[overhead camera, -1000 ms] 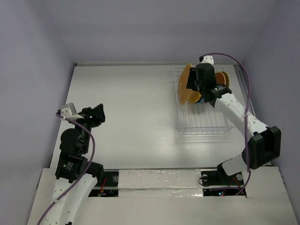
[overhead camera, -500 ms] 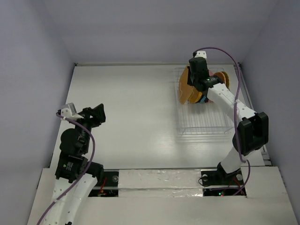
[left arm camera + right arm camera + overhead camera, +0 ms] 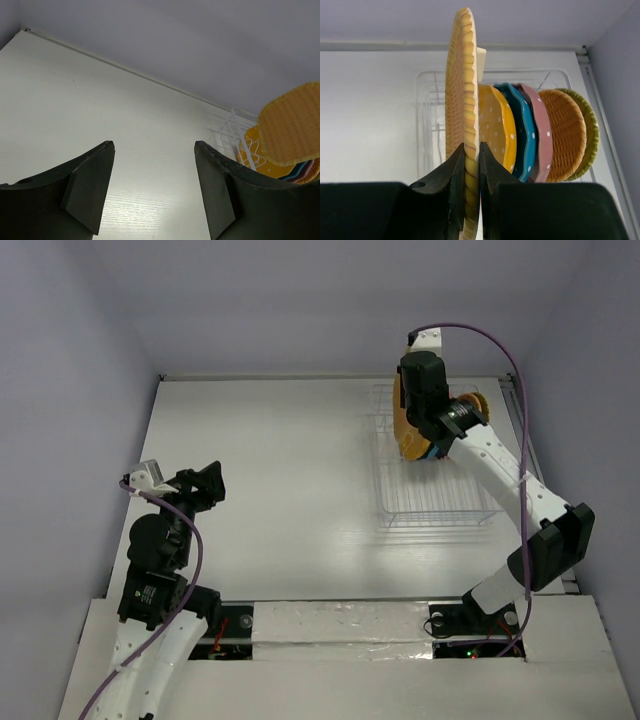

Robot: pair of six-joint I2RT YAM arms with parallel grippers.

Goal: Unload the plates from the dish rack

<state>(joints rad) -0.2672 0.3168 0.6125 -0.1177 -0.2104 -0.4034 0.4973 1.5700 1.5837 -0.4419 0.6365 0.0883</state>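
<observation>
- While the right gripper clamps the woven plate by its lower rim, the plate stands upright and edge-on between the fingers, raised over the far end of the rack.
- The step in hand looks like the lift-out. I'd carry it straight up until the bottom edge clears the bars, and only then swing toward the bare table.
- The grip is a thin pinch on a ribbed rim, so tilting should be slow to stop the plate pivoting in the jaws.
- Whether the lower edge is already free of the slots cannot be told.
- The rack holds five more, upright and packed close: a yellow plate with dots, then a teal plate, a pink plate, a second woven plate and a green-rimmed plate.
- The yellow one sits just beside the lifted plate, so sideways drift could knock it.
- The left gripper hangs spread and empty over the table, well apart from the rack.
</observation>
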